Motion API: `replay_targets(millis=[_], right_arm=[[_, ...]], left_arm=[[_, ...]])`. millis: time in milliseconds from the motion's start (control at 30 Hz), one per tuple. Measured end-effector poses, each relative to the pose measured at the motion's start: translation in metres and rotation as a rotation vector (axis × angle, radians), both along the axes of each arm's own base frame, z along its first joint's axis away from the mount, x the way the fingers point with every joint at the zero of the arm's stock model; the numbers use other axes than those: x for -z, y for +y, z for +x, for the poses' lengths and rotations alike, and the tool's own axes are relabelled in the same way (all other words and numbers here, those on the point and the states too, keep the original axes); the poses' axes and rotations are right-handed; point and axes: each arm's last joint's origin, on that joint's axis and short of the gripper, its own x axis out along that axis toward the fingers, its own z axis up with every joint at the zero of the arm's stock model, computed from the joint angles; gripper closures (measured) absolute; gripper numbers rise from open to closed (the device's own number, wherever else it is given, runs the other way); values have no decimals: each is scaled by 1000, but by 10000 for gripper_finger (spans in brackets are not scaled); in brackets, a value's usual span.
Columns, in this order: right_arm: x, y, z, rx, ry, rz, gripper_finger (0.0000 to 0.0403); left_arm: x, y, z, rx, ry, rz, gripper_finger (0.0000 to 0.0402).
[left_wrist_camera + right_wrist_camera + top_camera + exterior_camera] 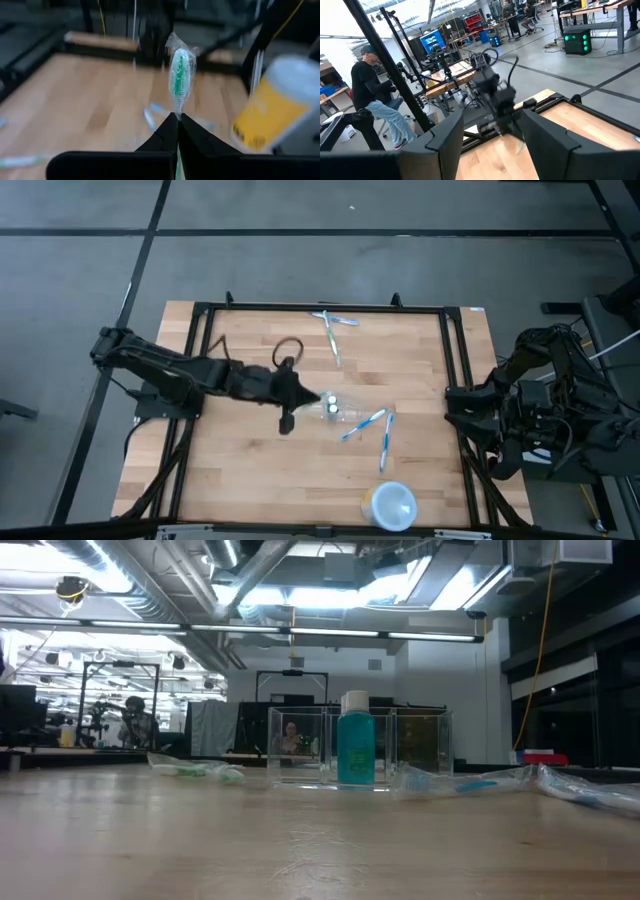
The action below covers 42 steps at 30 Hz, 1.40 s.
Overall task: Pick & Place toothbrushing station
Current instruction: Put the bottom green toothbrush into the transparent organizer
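Note:
The clear toothbrushing station (360, 752) stands upright on the wood at the table's middle, with a teal, white-capped bottle (355, 750) in it. It also shows in the high view (338, 410). My left gripper (308, 396) is just left of it, shut on a wrapped green toothbrush (179, 75). It does not show in the low view. My right gripper (490, 150) is open and empty above the table's right edge (462, 405). My left gripper pinches the wrapped green toothbrush between its two fingertips (170, 131), on the neck just below the bristle head (178, 111). The brush runs along the fingers, its head sticking out past the tips. The handle is hidden between the fingers. The head is clear of the table.
Wrapped toothbrushes lie at the far edge (331, 330) and right of the station (364, 424) (385, 442). A round tub with a yellow label and a white lid stands at the near edge. A person (375, 95) sits in the room beyond the table.

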Motion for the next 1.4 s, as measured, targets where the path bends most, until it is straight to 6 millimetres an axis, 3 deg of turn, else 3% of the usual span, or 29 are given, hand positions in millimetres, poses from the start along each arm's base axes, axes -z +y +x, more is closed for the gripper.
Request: replay_targets(millis=[233,500,700,1400], right_arm=[[0,0,0,-1,1,-2,202],[0,0,0,-2,5,-18,201],[0,0,0,-2,5,-21,201],[0,-5,8,44,-27,110,201]], left_arm=[[-25,21,7,32,-257,-22,400],[-16,42,8,-77,-408,-17,400],[0,52,2,-128,-536,-22,400],[93,61,-34,-244,-585,33,400]])
